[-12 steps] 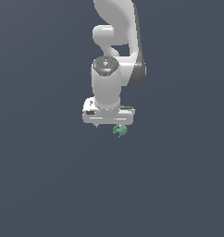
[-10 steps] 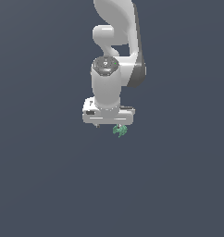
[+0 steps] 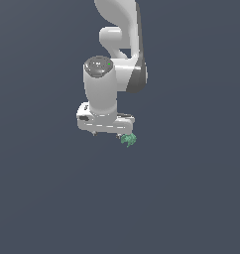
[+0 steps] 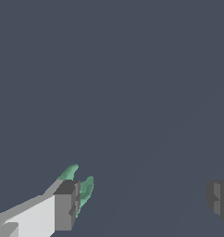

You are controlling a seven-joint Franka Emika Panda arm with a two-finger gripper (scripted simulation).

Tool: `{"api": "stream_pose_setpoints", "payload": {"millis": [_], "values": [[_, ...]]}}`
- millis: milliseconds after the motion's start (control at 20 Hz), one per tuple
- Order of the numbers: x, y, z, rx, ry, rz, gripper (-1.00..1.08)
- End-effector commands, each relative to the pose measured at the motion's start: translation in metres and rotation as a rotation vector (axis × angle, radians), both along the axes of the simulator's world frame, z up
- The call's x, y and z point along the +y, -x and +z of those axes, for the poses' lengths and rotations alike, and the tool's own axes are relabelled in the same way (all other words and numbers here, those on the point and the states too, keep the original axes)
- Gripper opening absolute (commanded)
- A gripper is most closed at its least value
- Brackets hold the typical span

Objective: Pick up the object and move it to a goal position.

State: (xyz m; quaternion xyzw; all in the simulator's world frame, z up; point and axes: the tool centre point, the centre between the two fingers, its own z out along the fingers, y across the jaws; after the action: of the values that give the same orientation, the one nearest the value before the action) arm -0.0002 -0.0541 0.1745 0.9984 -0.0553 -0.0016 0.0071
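Note:
The object (image 3: 128, 140) is a tiny teal-green lump with small prongs, lying just under the end of the white hand that is on the exterior view's right. In the wrist view the object (image 4: 85, 190) shows right at one grey fingertip (image 4: 66, 206) and is partly hidden behind it. The other fingertip (image 4: 219, 201) stands far off across a wide gap. My gripper (image 3: 107, 135) (image 4: 144, 203) is open, with nothing held between its fingers. I cannot tell whether the near finger touches the object.
A plain dark grey-blue surface (image 3: 191, 198) fills both views. The white arm (image 3: 123, 30) rises above the hand to the frame's top. No goal marker shows.
The hand and wrist have shifted a little toward the exterior view's left. The object has stayed about where it was, now under the hand's right end.

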Motion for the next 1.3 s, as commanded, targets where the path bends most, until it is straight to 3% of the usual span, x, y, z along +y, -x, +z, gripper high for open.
{"api": "stream_pose_setpoints", "payload": {"millis": [0, 600, 1250], "values": [[-0.001, 0.000, 0.000, 0.000, 0.001, -0.001, 1.00], [0.015, 0.007, -0.012, -0.002, -0.003, -0.086, 1.00], [0.056, 0.031, -0.045, -0.005, -0.010, -0.340, 1.00]]}}
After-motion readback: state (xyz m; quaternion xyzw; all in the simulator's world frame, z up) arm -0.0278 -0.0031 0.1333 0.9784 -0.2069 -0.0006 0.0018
